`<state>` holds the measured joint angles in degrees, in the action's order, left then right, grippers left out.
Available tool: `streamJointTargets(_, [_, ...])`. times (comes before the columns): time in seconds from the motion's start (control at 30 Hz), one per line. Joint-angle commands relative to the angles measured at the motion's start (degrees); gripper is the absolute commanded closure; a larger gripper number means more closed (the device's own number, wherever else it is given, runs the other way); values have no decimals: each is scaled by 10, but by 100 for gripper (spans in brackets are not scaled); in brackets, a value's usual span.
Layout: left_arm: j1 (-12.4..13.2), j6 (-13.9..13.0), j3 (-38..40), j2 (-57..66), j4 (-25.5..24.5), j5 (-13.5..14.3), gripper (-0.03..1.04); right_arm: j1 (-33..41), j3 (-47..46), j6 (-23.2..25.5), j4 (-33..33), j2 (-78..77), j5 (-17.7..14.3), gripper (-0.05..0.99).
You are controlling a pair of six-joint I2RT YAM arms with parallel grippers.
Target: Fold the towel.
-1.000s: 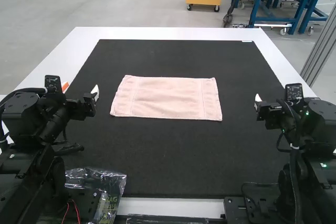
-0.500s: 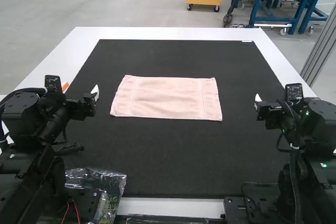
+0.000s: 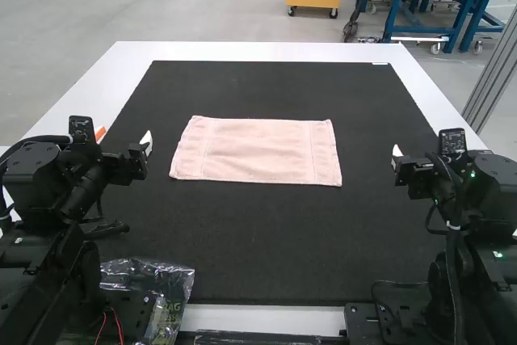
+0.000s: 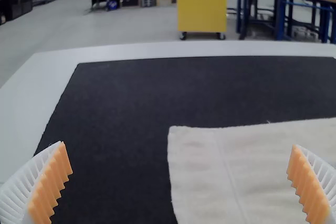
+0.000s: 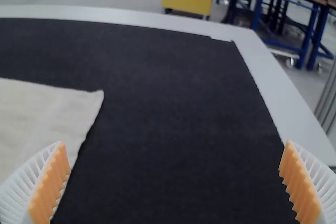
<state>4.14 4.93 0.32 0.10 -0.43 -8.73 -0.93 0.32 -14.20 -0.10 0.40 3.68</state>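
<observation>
Pink towel (image 3: 257,151), high view: flat on the black mat (image 3: 266,240), roughly centred, long sides running left-right. I see my left gripper (image 3: 146,145) and right gripper (image 3: 396,156) off either end, clear of the cloth. Clear plastic bag (image 3: 166,284) by the left arm. Left wrist view: fingers wide apart, towel's left end ahead. Right wrist view: fingers wide apart too, towel corner near.

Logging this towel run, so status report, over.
Left gripper open, empty. Right gripper likewise. Pink towel flat on black mat. Nothing on top of it.
</observation>
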Motion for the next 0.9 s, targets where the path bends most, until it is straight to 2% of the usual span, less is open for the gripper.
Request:
streamJointTargets(0.0, [4, -6, -4, -1, 3, 6, 4, 0, -3, -4, -13, -4, 23, 2])
streamJointTargets(0.13, [4, -6, -3, -1, 4, 6, 4, 0, -3, -5, -12, -4, 37, 2])
streamJointTargets(0.27, [4, -6, -4, -1, 4, 6, 4, 0, -3, -14, -17, -4, 37, 2])
streamJointTargets(0.37, [4, -6, -4, -1, 7, 6, 4, 0, -3, -71, -12, -4, 36, 2])
streamJointTargets(0.43, [4, -8, -4, -1, 24, 6, 4, 0, -3, -89, 12, -5, 35, 2])
streamJointTargets(0.47, [4, -38, -3, -1, 35, 6, 4, 0, -3, -110, 21, -4, 33, 2])
streamJointTargets(0.5, [4, -129, -3, -1, 46, 6, 4, 0, -3, -147, 25, -4, 33, 2])
streamJointTargets(0.53, [3, -203, -3, -1, 53, 2, 4, 0, -3, -188, 32, -4, 33, 2])
streamJointTargets(0.6, [3, -172, -3, -1, 71, 1, 4, 0, -3, -209, 45, -4, 25, 2])
streamJointTargets(0.63, [3, -170, -3, -1, 75, 5, 4, 0, -3, -208, 60, -4, 6, 2])
streamJointTargets(0.67, [4, -182, -3, -1, 77, 6, 4, 1, -3, -210, 70, -4, -8, 2])
streamJointTargets(0.73, [3, -238, -3, -1, 84, 25, 5, 0, -3, -228, 84, -4, -11, 3])
streamJointTargets(0.77, [3, -251, -3, -1, 90, 26, 6, -1, -3, -229, 109, -4, -18, 2])
streamJointTargets(0.8, [3, -245, -3, -1, 99, 26, 6, -3, -3, -227, 140, -4, -24, 3])
streamJointTargets(0.83, [3, -221, -3, -1, 117, 26, 6, -5, -4, -228, 166, -4, -33, 3])
streamJointTargets(0.87, [3, -188, -3, -1, 142, 13, 6, -6, -3, -229, 193, -4, -45, 3])
